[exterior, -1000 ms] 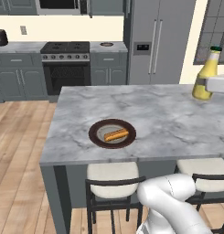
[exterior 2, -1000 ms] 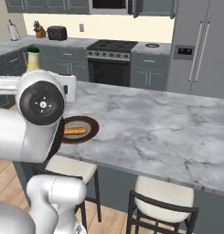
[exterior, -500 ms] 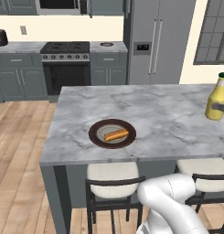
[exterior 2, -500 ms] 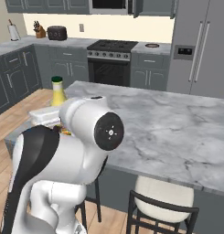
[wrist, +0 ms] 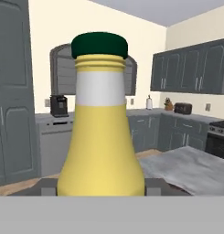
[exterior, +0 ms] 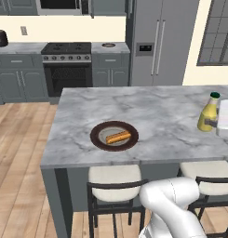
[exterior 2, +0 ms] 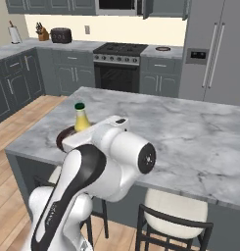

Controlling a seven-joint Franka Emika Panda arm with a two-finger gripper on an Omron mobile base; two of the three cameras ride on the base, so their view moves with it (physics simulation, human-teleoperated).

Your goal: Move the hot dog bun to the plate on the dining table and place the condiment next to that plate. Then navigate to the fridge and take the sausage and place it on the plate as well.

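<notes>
Plate (exterior: 102, 141) on the marble island (exterior: 157, 111): one bun (exterior: 117, 137) inside, nothing else. One yellow condiment bottle (wrist: 100, 132), green cap, upright, gripper (exterior: 212, 123) clamped around its lower body. Plate sits well off to the gripper's left. Two stools (exterior: 114, 181) tucked under the island's near edge.

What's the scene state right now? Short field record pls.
hand: shut on bottle, upright, seen close in hand view
bottle: yellow, green cap, above the table's right side, far from plate
plate: dark, on table near its front edge
bun: on plate
table: grey marble
fridge: doors shut, sausage step not yet done
</notes>
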